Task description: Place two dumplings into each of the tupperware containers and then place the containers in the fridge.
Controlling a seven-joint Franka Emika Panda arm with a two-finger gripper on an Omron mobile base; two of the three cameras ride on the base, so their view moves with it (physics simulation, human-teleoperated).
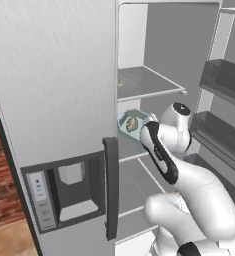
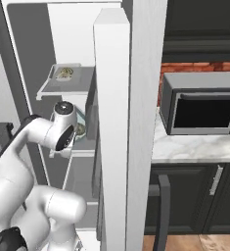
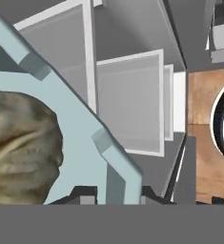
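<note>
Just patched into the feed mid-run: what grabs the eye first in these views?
The white arm reaches into the open fridge, its gripper at a pale teal tupperware container with a dumpling in it, just above a middle shelf. On the shelf above sits a second container, also with dumplings. Right of the fridge, a microwave stands on the marble counter.

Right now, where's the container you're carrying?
The tupperware container is inside the open fridge, held tilted at the claw, just below the upper shelf.
</note>
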